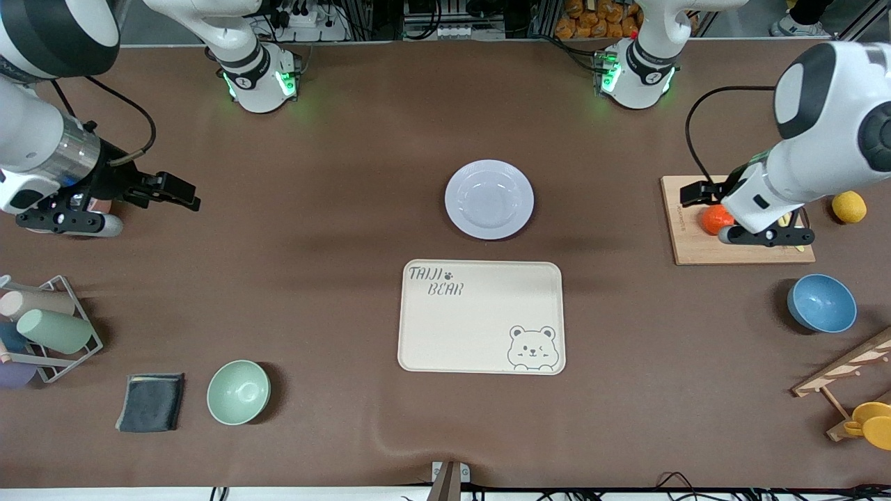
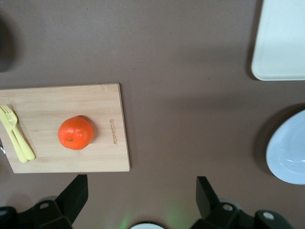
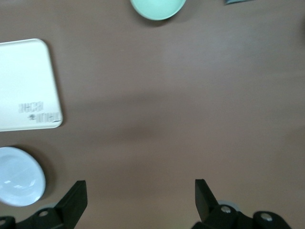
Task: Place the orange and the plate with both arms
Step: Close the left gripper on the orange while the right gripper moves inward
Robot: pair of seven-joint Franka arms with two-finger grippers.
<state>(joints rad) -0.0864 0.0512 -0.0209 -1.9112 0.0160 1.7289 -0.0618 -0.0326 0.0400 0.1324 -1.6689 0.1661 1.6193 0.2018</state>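
Observation:
The orange (image 1: pixel 715 219) lies on a wooden board (image 1: pixel 745 250) toward the left arm's end of the table; in the left wrist view the orange (image 2: pixel 76 132) sits on the board (image 2: pixel 57 105) beside a yellow fork (image 2: pixel 16 138). My left gripper (image 1: pixel 703 194) (image 2: pixel 140 195) hangs open and empty over the board's edge, to one side of the orange. The pale plate (image 1: pixel 489 200) (image 2: pixel 288 150) (image 3: pixel 19 175) rests mid-table, farther from the front camera than the cream tray (image 1: pixel 482 316). My right gripper (image 1: pixel 177 193) (image 3: pixel 140 195) stands open over bare table at the right arm's end.
A blue bowl (image 1: pixel 821 303) and a yellow fruit (image 1: pixel 849 207) lie near the board. A mint bowl (image 1: pixel 238 392), a dark cloth (image 1: pixel 150 402) and a wire rack of cups (image 1: pixel 45 327) sit nearer the front camera at the right arm's end. A wooden stand (image 1: pixel 846 379) is at the left arm's end.

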